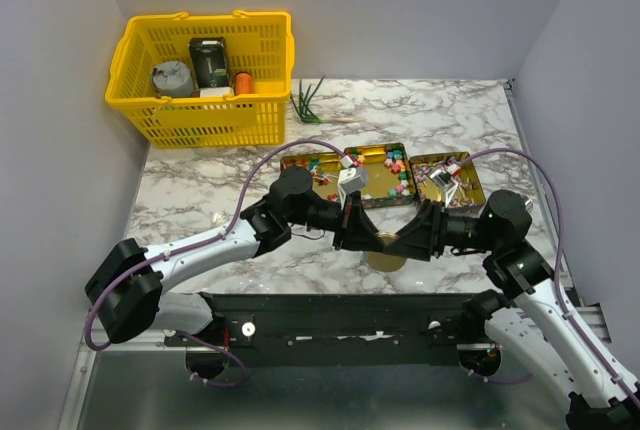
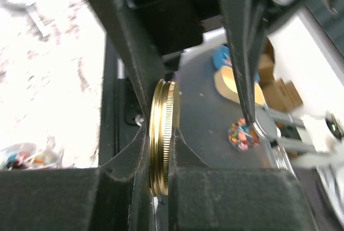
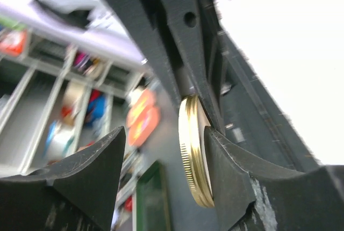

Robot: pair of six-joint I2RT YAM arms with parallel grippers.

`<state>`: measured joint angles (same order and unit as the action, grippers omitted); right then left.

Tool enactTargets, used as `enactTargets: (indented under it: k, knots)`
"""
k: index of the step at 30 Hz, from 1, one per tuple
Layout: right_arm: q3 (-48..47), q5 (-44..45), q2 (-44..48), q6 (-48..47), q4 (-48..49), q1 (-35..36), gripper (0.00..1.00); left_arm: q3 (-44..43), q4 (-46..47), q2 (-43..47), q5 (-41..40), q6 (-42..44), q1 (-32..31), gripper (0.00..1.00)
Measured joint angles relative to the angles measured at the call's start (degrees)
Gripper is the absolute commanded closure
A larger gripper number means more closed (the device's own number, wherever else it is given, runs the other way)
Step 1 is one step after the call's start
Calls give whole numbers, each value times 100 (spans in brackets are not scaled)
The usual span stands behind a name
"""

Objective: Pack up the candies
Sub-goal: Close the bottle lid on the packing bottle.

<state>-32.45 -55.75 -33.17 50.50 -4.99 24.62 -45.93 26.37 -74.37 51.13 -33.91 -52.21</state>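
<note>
The candies (image 1: 392, 164) lie as small mixed-colour sweets in three square gold tins (image 1: 384, 196) at mid table; a few candies (image 2: 21, 157) show at the lower left of the left wrist view. Just in front of the tins, both arms meet at a round gold lid (image 1: 388, 248). My left gripper (image 1: 352, 230) is shut on the lid (image 2: 163, 137), which stands on edge between its fingers (image 2: 121, 188). My right gripper (image 3: 164, 131) is open. The lid (image 3: 191, 150) rests against its right finger (image 3: 236, 172), and a wide gap separates the lid from the other finger.
A yellow basket (image 1: 130, 100) with a few items stands at the back left. A green sprig (image 1: 308, 100) lies beside it. White walls close in on the left, back and right. The arms' black base rail (image 1: 340, 325) runs along the near edge.
</note>
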Motion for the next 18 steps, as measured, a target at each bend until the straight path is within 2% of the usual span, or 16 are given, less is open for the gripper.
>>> enactTargets:
  k: [5,13,18]
  knots:
    - [-20,1174,72,-476,-732,37,31,37,-518,2,-881,-243,-39,85]
    - [402,3869,721,-560,-1978,15,31,380,-960,118,-2417,-1012,-66,85]
    - [608,4642,994,-621,-2391,7,31,518,-1172,107,-3128,-1445,-68,82]
